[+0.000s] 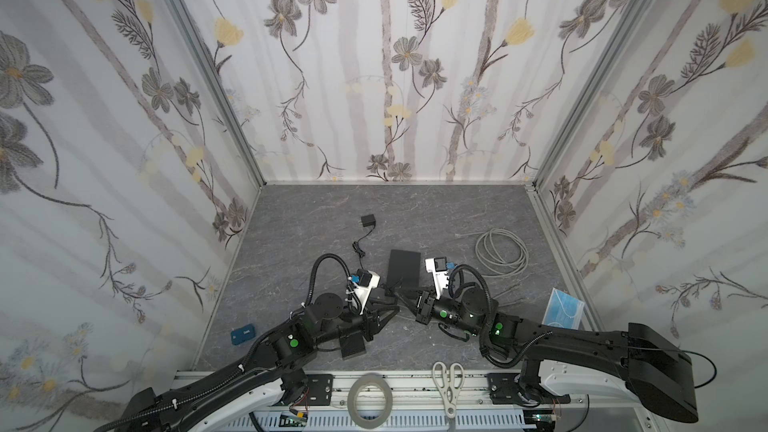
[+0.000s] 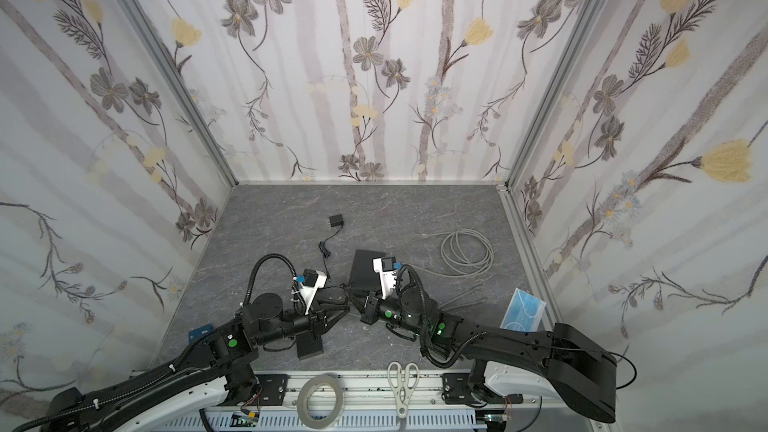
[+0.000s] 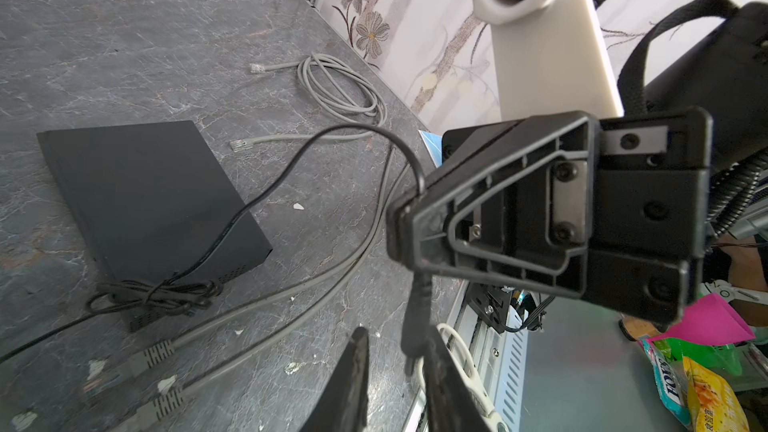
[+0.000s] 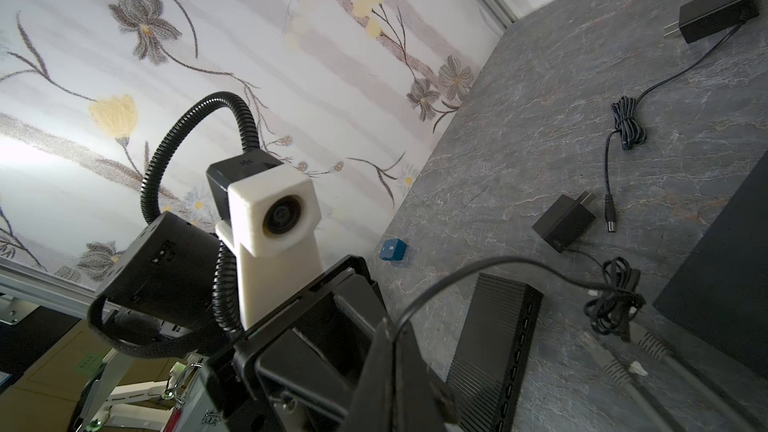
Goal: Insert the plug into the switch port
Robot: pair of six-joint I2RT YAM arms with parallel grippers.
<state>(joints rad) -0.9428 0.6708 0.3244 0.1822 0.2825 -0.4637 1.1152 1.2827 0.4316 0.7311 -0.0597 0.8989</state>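
Observation:
The plug [image 3: 415, 326] is a black barrel plug on a thin black cable [image 3: 291, 168]. My right gripper [image 3: 409, 222] is shut on the cable just above the plug, so the plug hangs below its tips. The plug sits between the fingers of my left gripper [image 3: 397, 336], close against one finger [image 3: 444, 380], with a gap to the other. In both top views the two grippers [image 1: 390, 312] [image 2: 351, 297] meet at the middle of the table. The switch [image 4: 494, 338], a ribbed black box with a row of ports [image 4: 521, 334], lies under the left arm [image 1: 353, 347].
A flat black box [image 1: 405, 266] lies just behind the grippers. A black power adapter [image 1: 367, 220] and a coiled grey network cable [image 1: 500, 257] lie further back. A small blue box [image 1: 243, 335], a mask pack [image 1: 564, 308], scissors [image 1: 448, 384] and a tape roll [image 1: 371, 396] are near the front.

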